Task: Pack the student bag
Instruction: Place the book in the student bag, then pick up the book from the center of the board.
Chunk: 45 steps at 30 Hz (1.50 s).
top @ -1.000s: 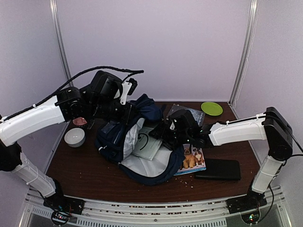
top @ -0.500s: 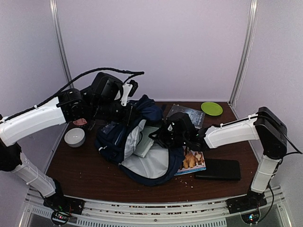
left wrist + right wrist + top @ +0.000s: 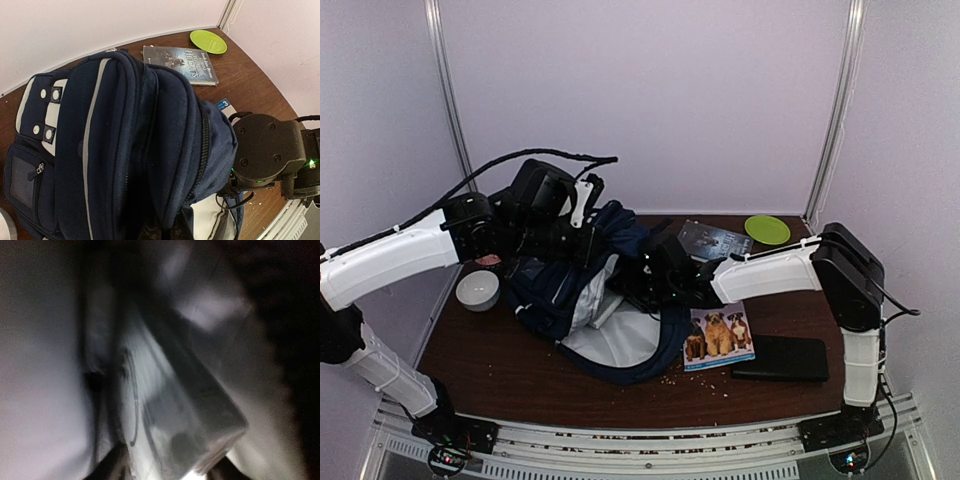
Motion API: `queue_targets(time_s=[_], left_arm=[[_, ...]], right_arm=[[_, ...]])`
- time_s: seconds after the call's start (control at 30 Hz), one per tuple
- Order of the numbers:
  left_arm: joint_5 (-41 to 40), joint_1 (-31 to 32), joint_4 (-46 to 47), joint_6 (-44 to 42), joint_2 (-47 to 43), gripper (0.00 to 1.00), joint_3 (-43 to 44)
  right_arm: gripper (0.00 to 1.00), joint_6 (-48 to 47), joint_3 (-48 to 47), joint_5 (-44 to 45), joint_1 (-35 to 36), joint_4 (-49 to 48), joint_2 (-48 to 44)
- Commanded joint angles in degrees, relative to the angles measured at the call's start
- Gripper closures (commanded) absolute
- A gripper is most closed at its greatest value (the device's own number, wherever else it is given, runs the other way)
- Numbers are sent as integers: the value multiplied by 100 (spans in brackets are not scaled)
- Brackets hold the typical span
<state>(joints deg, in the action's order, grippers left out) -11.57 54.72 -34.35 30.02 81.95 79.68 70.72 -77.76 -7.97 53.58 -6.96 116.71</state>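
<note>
Left gripper (image 3: 588, 232) is clenched on the upper edge of the bag (image 3: 555, 295), which lies mid-table, mouth lifted and pale lining showing. Right gripper (image 3: 167, 467) is inside the opening with a pale flat book (image 3: 170, 405) before it; the view is blurred, so I cannot tell if it is grasped or released. To do this well: hold the rim high and taut, slide the book flat along the lining, back out straight. Around: dog book (image 3: 718, 335) touching the bag's flap, black case (image 3: 782, 358), dark book (image 3: 180, 64), green plate (image 3: 767, 229), bowl (image 3: 478, 290). Sagging fabric is the likely snag.
</note>
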Motion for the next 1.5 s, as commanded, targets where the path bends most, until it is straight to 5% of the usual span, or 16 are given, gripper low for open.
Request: queue_targets(time_s=[0.0, 0.13, 0.47, 0.7, 0.97, 1.2, 1.47], left_arm=[[31, -87, 981, 53, -410, 100, -44], [-58, -249, 958, 50, -507, 100, -208], [-464, -462, 678, -171, -619, 100, -430], [-1246, -462, -57, -512, -1100, 100, -1148], [-770, -462, 373, -330, -1808, 100, -2195], [-543, -462, 616, -208, -1589, 100, -2275], [-543, -462, 623, -168, -1634, 100, -2345]], right_arm=[[36, -376, 436, -137, 53, 174, -332], [27, -399, 686, -156, 49, 99, -768], [23, -950, 997, 119, 47, 807, -1879], [23, -2150, 1744, 1105, 18, 2115, -3754], [24, -2605, 3852, 1514, -1419, 2522, -5411], [24, -2606, 4597, 667, -2363, 1238, -4957], [26, -2538, 4642, -232, -2634, 184, -3756]])
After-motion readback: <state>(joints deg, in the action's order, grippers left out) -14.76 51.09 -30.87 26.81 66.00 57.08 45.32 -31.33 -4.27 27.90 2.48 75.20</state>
